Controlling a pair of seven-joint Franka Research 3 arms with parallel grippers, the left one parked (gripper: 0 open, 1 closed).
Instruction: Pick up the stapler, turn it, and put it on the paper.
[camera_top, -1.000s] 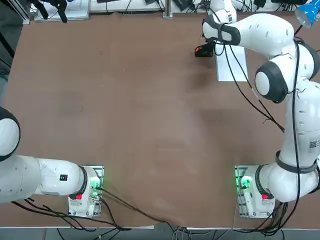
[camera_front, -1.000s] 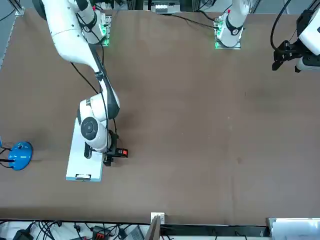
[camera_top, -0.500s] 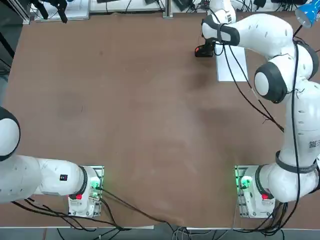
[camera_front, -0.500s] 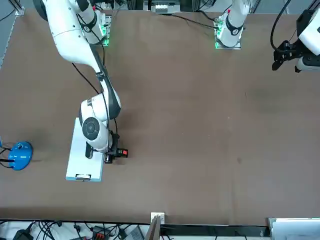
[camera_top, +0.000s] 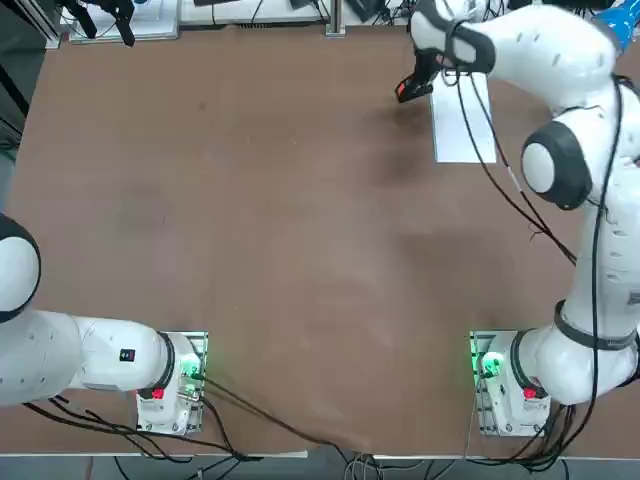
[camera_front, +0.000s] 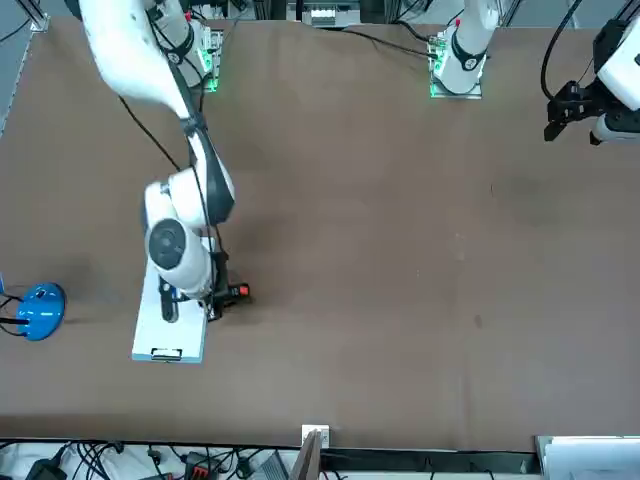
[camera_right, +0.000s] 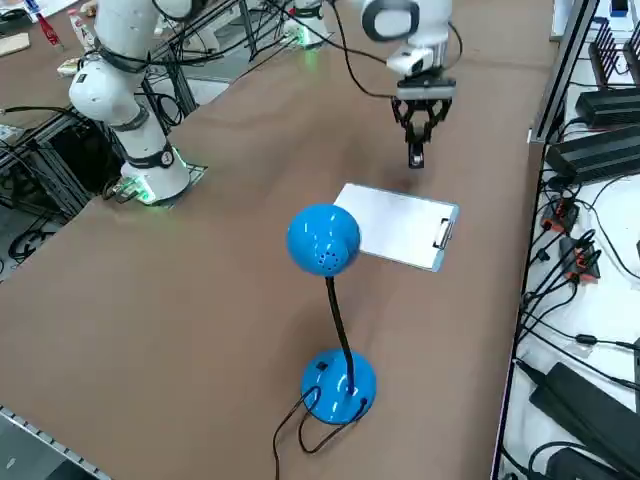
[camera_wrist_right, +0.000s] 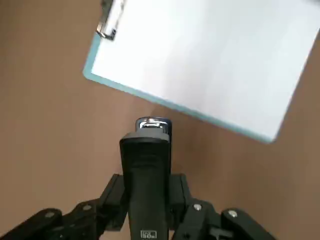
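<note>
"One blue lamp (camera_right: 340, 385) stands closest to us. What comes next?"

"The paper (camera_right: 395, 222). It lies flat on a light blue board (camera_right: 434, 264), with a metal clip (camera_right: 445, 234) at one end."

"And the black stapler (camera_wrist_right: 146, 185)?"

"Past the paper, in the right gripper (camera_right: 416, 135). The two fingers (camera_wrist_right: 178, 197) pinch it between them."

"Which way does it point?"

"One end points at the board's long side, near it."

White and rounded along the right arm (camera_top: 620, 275), with dark grey joint bands (camera_top: 566, 160) and long black cables (camera_top: 595, 290). Ends in a black right hand (camera_wrist_right: 149, 182), dotted with silver screws (camera_wrist_right: 197, 207).
</note>
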